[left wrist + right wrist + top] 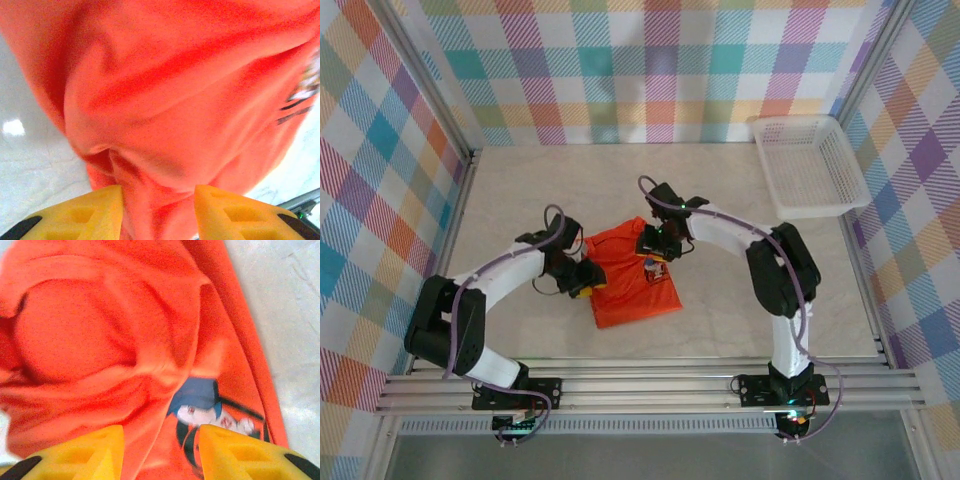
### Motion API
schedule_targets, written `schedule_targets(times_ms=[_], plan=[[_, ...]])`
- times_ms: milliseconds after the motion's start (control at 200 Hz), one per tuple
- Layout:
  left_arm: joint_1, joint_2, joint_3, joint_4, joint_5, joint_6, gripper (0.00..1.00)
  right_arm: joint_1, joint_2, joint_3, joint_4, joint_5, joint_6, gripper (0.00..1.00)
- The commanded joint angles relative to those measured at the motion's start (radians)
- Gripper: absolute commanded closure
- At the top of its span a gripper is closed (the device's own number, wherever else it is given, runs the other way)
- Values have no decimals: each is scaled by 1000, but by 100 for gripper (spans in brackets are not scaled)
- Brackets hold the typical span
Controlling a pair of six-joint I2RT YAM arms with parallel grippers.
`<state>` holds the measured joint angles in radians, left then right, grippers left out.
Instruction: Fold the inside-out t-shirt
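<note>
Progress: we reckon roughly midway | t-shirt (632,285) lies bunched mid-table (520,190) between both arms, chest print (210,410) showing | smoothing and final folds left | left gripper (157,200) parted, cloth between, seemingly unpinched | right gripper (160,440) parted over print

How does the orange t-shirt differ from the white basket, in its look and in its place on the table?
Colour: the t-shirt is bright orange with a print; the basket is plain white.
Make: the t-shirt is soft, rumpled cloth; the basket is stiff open mesh.
Place: the t-shirt lies mid-table; the basket stands in the far right corner.
Both rest on the table.
</note>
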<state>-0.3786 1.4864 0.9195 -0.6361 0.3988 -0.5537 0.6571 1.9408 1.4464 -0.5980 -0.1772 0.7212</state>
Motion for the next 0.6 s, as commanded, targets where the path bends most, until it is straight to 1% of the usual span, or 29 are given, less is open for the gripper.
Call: schedule_targets(times_ms=[0,30,75,220,320,450,530,595], plan=[[-10,-44,101,-205,-158,57,59,17,-108,-65,-37,-33,-32,56],[-9,-42,120,-220,-190,63,59,23,-123,-86,-26,-44,-29,57],[-7,-34,136,-225,-210,65,60,36,-136,-111,-8,-61,-19,57],[0,51,184,-152,-188,54,62,94,-144,-177,43,-76,21,59],[10,172,231,-95,-193,51,65,120,-142,-269,107,-77,68,60],[46,334,291,-1,-150,42,71,139,-117,-390,188,-73,114,62],[68,423,358,-5,-155,52,74,143,-96,-446,209,-60,132,65],[83,464,401,-5,-188,66,76,149,-104,-485,208,-46,148,66]])
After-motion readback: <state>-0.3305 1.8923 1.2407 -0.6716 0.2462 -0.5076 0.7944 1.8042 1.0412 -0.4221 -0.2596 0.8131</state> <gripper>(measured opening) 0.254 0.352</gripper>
